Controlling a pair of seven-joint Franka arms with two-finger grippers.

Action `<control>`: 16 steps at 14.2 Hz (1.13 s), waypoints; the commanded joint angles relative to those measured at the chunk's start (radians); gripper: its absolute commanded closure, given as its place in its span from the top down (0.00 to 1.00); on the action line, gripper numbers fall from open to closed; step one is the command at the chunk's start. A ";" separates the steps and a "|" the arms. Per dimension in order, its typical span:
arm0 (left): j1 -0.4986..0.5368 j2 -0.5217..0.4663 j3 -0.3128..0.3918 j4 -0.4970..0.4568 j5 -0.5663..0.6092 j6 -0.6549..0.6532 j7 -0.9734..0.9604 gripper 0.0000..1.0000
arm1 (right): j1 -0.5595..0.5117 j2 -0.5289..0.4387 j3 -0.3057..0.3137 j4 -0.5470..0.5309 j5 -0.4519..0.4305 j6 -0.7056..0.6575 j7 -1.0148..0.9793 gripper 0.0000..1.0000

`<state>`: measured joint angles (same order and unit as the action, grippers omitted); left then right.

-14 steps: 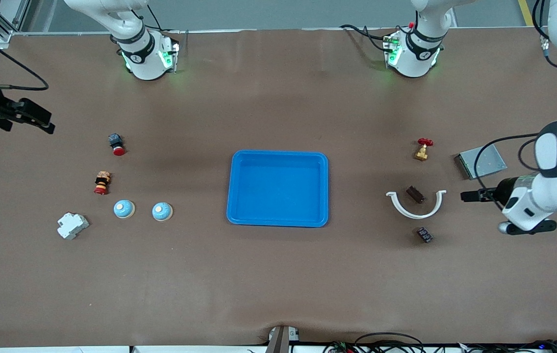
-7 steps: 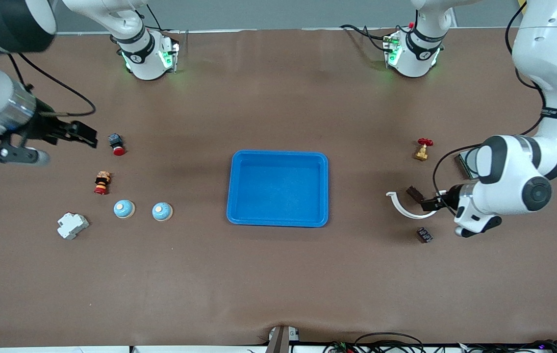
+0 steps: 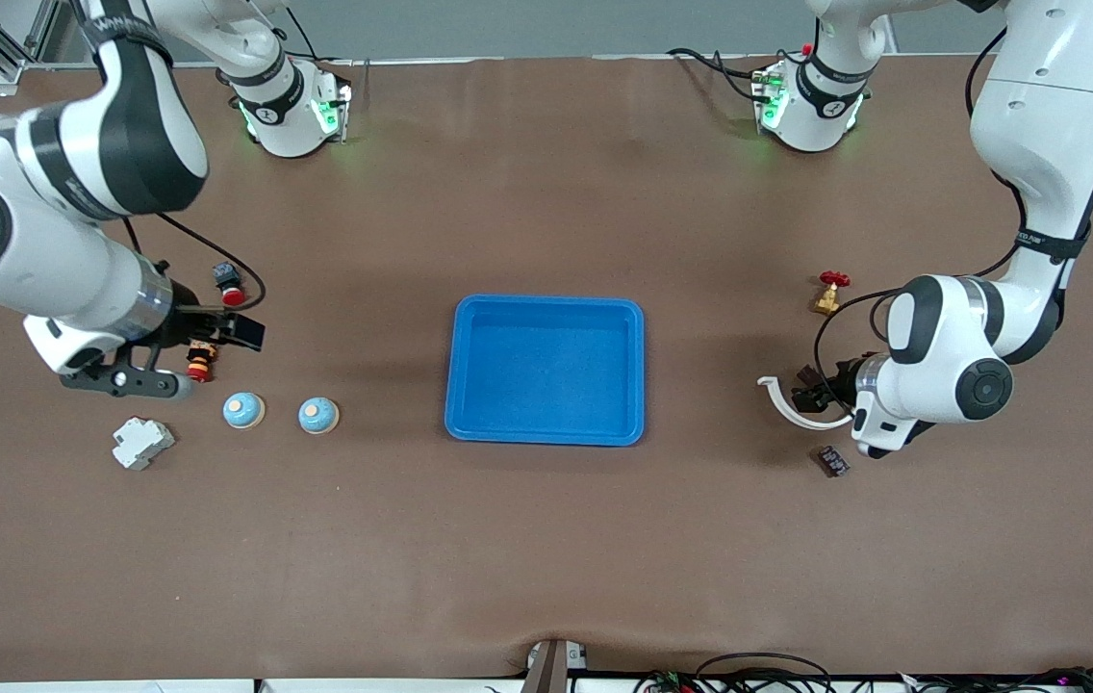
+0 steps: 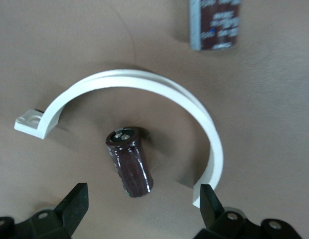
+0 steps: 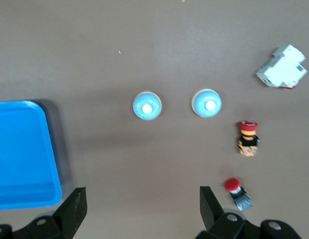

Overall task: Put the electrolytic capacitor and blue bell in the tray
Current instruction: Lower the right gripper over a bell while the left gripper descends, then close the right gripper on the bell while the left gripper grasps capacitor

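The blue tray (image 3: pixel 546 371) lies empty at the table's middle; its corner shows in the right wrist view (image 5: pixel 20 154). Two blue bells (image 3: pixel 243 411) (image 3: pixel 318 415) stand toward the right arm's end, also seen in the right wrist view (image 5: pixel 147 106) (image 5: pixel 206 103). A brown electrolytic capacitor (image 4: pixel 129 162) lies inside a white C-shaped clamp (image 4: pixel 144 82). My left gripper (image 4: pixel 143 194) is open and empty just above it, over the clamp (image 3: pixel 811 393). My right gripper (image 3: pixel 241 332) is open and empty over the push buttons, above the bells (image 5: pixel 142 196).
A second capacitor (image 3: pixel 833 461) (image 4: pixel 215 25) lies nearer the front camera than the clamp (image 3: pixel 787 406). A brass valve with a red handle (image 3: pixel 829 294) stands farther off. Near the right gripper are a red button (image 3: pixel 230 281), an orange-black button (image 3: pixel 201 361) and a white breaker (image 3: pixel 142 443).
Both arms have swung in from the table's ends. The left gripper came over the clamp and capacitor. The right gripper came over the buttons near the bells.
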<state>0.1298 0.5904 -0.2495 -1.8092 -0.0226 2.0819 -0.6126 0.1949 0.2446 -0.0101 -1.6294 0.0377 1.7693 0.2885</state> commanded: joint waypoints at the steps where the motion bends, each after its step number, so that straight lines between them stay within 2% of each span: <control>1: -0.004 0.015 0.006 -0.016 0.000 0.026 -0.021 0.94 | 0.006 0.060 -0.005 0.013 0.016 0.059 0.017 1.00; 6: 0.001 0.022 0.007 -0.022 0.029 0.026 -0.021 0.94 | 0.014 0.151 -0.005 0.003 0.014 0.172 0.005 1.00; 9: 0.001 0.023 0.009 -0.024 0.030 0.026 -0.019 0.94 | 0.032 0.163 -0.005 -0.091 0.004 0.341 -0.026 1.00; 10: 0.001 0.023 0.009 -0.024 0.030 0.026 -0.019 0.90 | 0.037 0.179 -0.007 -0.105 0.001 0.375 -0.061 1.00; 15: 0.001 0.026 0.010 -0.022 0.030 0.026 -0.019 0.86 | 0.025 0.245 -0.008 -0.109 0.001 0.414 -0.270 1.00; 16: 0.002 0.029 0.010 -0.021 0.030 0.026 -0.021 0.82 | 0.025 0.255 -0.008 -0.109 0.001 0.414 -0.302 1.00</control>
<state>0.1320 0.6229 -0.2412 -1.8205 -0.0138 2.0943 -0.6191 0.2227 0.4888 -0.0173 -1.7385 0.0387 2.1773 0.0508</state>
